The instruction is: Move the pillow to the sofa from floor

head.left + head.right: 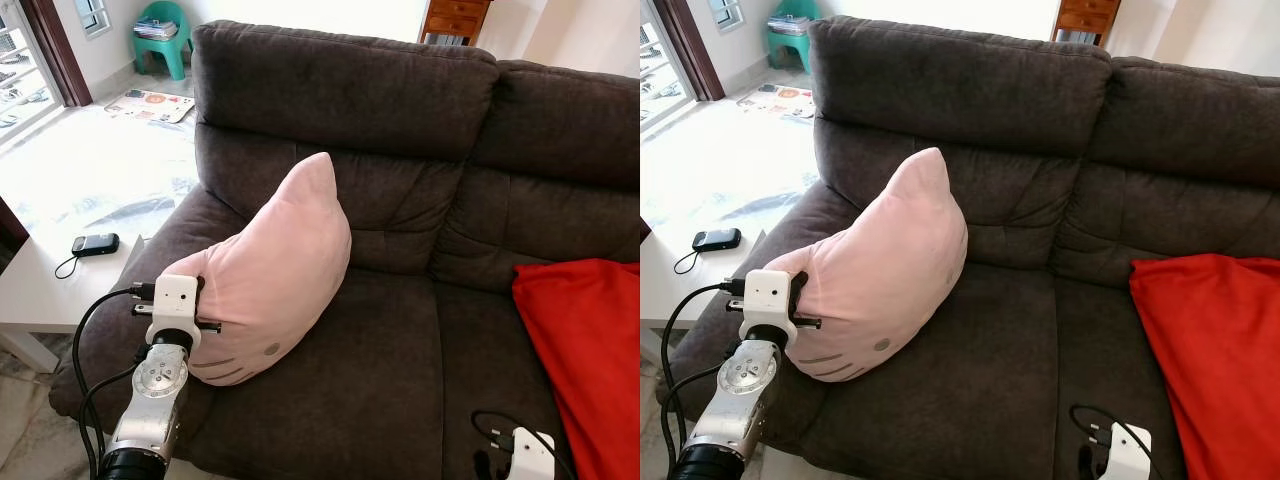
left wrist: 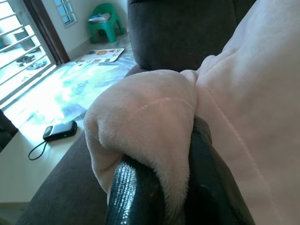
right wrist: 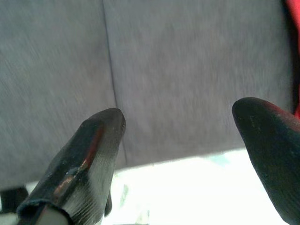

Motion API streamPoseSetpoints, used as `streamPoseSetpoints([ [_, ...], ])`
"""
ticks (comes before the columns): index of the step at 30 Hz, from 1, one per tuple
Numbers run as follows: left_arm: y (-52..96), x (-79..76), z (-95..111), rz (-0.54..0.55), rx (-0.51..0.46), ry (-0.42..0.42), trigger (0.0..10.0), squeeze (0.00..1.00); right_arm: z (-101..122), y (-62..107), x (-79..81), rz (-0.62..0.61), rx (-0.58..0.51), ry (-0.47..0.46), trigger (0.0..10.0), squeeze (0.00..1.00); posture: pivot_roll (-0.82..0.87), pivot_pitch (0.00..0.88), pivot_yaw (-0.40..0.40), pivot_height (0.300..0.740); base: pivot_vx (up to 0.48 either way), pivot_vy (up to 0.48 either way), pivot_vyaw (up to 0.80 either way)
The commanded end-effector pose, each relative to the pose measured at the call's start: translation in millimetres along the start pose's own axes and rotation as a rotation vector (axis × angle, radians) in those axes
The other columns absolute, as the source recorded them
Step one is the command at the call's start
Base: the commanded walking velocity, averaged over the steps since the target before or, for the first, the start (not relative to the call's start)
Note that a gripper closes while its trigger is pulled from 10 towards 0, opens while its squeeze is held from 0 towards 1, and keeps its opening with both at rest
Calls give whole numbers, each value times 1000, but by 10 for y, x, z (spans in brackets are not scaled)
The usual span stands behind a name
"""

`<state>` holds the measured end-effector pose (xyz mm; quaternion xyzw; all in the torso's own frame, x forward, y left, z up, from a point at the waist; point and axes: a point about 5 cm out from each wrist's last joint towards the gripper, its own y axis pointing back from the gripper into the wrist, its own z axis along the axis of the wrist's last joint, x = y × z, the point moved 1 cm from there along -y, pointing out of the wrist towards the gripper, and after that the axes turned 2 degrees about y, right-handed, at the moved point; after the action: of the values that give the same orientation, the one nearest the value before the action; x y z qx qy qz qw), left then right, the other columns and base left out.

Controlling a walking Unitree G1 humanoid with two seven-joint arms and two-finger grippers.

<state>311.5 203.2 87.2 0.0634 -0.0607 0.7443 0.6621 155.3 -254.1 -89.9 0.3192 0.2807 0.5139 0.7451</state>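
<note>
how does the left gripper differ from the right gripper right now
The left gripper is shut on a corner of the pink pillow, which stands on the sofa; the right gripper is open and holds nothing. The left is raised beside the pillow; the right hangs low at the sofa's front edge. Both have two black fingers.

Pillow [image 1: 280, 270] sits on sofa [image 1: 400, 370] seat, left end, leaning vs. the back. Blanket [image 1: 585, 350] on seat at far right. Side table [image 1: 40, 295] left of sofa w/ phone [image 1: 95, 244] on it (chair [image 1: 162, 35] far behind).
</note>
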Motion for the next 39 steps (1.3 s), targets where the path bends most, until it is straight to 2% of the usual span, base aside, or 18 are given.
streamPoseSetpoints([
  [1, -1, 127, -1, 71, -10, 17, 10000, 0, -101, 23, -3, 5, 40, 10, 10000, 0, 160, 39, -61, 740, 0, 0, 0],
  [4, 2, 133, -9, 77, -7, 30, 10000, 20, -108, 24, 10, 13, 41, 9, 10000, 0, 157, 37, -60, 740, 0, 0, 0],
  [5, 2, 139, -17, 83, -2, 41, 10000, 1000, -109, 24, 15, 14, 41, 10, 10000, 0, 156, 33, -56, 740, 0, 0, 0],
  [18, -18, 130, 4, 77, -12, 37, 10000, 1000, -82, 18, 59, 30, 26, 7, 10000, 0, 158, 18, -56, 740, 0, 0, 0],
  [32, -38, 279, 112, 188, -69, 30, 10000, 1000, -89, 18, 82, 39, 30, 9, 10000, 0, 153, 30, -57, 740, 0, 0, 0],
  [39, -30, 232, 186, 169, -105, 1, 10000, 1000, -103, 22, 84, 38, 33, 7, 10000, 0, 154, 41, -57, 740, 0, 0, 0],
])
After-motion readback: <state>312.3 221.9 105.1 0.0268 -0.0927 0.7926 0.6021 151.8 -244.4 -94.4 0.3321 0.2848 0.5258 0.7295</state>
